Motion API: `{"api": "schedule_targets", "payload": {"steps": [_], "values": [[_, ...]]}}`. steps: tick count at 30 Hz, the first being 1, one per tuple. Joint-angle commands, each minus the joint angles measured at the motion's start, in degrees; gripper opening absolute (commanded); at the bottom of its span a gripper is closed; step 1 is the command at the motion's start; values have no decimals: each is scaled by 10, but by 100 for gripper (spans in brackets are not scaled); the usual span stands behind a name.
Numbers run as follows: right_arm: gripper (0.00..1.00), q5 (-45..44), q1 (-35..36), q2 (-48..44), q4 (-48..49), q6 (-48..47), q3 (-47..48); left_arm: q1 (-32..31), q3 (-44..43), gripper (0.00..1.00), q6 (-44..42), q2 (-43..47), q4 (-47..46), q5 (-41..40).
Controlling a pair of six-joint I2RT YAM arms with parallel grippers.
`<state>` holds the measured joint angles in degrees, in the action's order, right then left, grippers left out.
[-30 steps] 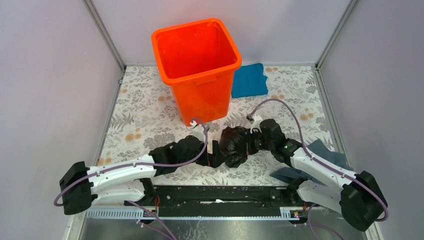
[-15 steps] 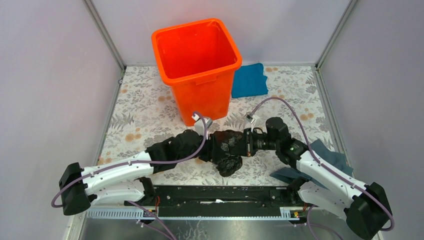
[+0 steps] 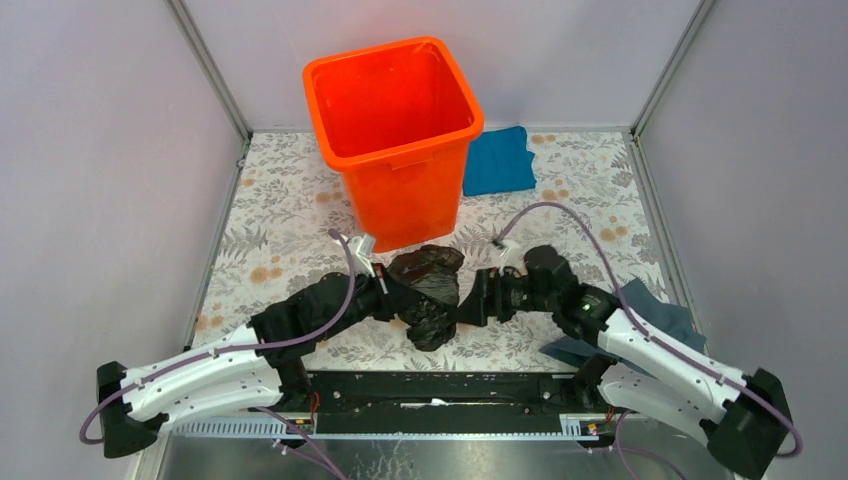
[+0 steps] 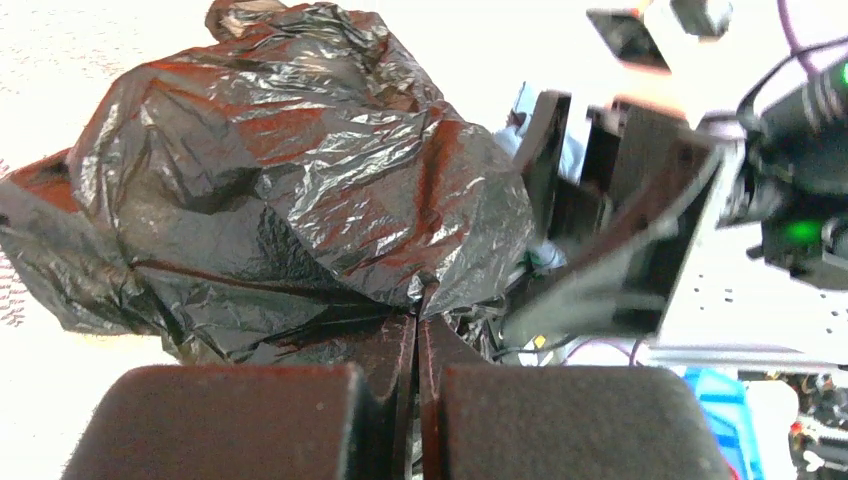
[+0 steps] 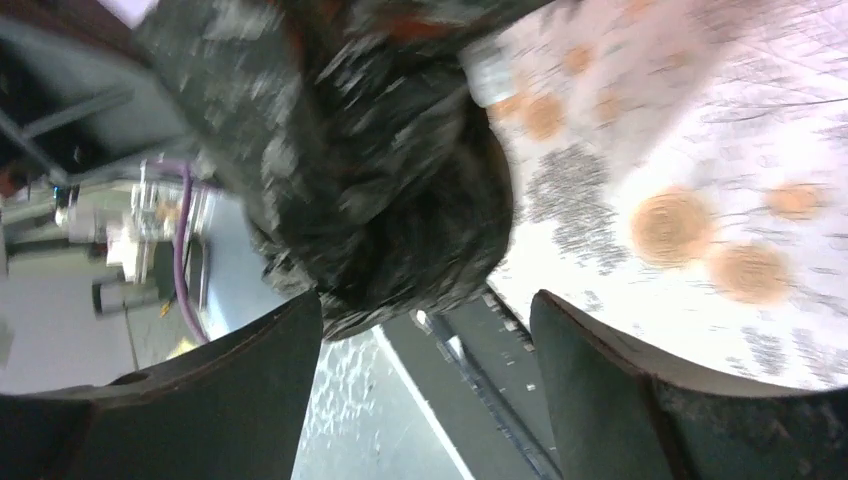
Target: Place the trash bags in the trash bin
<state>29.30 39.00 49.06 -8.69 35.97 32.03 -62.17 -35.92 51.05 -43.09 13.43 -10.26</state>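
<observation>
Bag [image 3: 428, 290] has been passed over: now pinched by left hand [image 3: 395, 297], let go by right hand [image 3: 480, 298], still bunched. Bin [image 3: 400, 195] at 12 o'clock; drop-in not yet done.

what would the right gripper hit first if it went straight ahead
Most likely the black trash bag, bunched just ahead of the open right gripper; the left gripper, shut on it, lies beyond. Exact gap unclear.

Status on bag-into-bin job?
Done: the black trash bag is bunched, and the left gripper is shut on it. In hand: the right gripper stands open around it. Left: the bag is outside the orange trash bin, which looks empty.
</observation>
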Motion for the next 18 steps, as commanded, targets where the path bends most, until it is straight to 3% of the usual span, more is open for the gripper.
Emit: {"api": "schedule_targets", "payload": {"steps": [1,6,18], "values": [[83,-102,147,49,80,65,33,7,43,0,61,39,-33,-43],[86,-262,234,140,38,106,104,7,40,0,73,60,-15,-62],[92,-413,274,195,-13,94,201,7,29,0,47,119,24,-67]]}}
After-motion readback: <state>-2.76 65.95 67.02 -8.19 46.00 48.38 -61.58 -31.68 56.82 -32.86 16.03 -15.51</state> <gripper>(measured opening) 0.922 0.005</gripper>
